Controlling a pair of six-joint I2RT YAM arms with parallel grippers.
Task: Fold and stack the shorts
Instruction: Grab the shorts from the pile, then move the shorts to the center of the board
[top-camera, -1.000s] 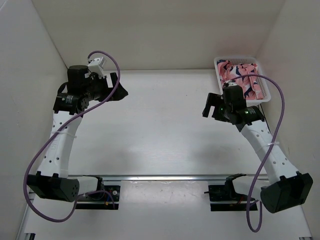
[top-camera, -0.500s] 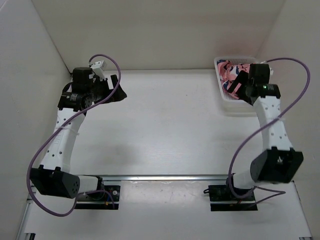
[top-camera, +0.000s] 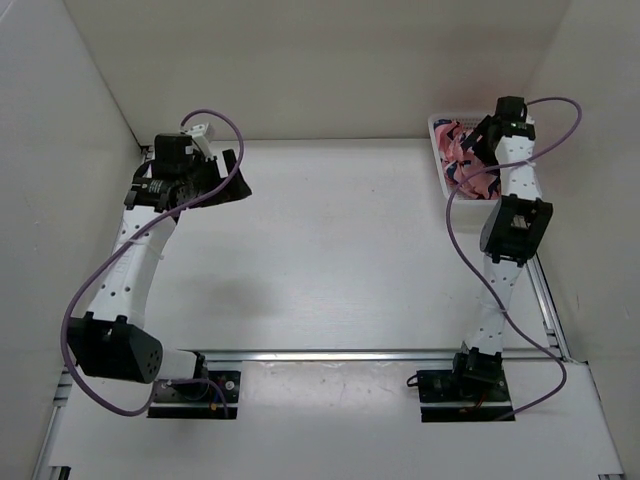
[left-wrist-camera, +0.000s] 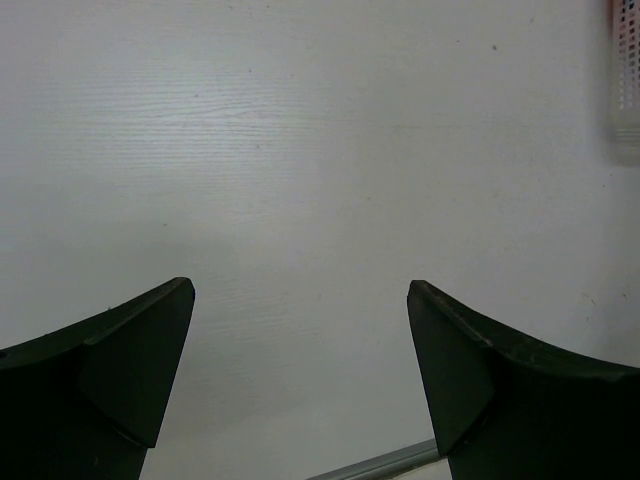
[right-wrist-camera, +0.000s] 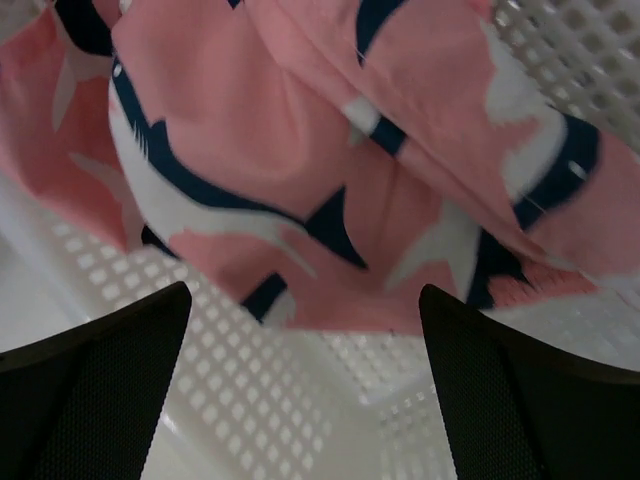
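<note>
Both stand open and empty, the left gripper (left-wrist-camera: 300, 290) near the far left corner, the right gripper (right-wrist-camera: 305, 295) just above the shorts (right-wrist-camera: 300, 170) crumpled in the basket (right-wrist-camera: 250, 400) at the far right corner, light limp cloth probably best pinched at a raised fold

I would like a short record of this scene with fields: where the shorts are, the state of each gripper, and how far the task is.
shorts: salmon-pink with shark print, crumpled inside the basket
basket: white plastic mesh, at the far right corner of the table
right gripper: open, close over the shorts in the basket, holding nothing
left gripper: open, over bare table at the far left, holding nothing
task progress: shorts not yet taken out, not yet folded
</note>
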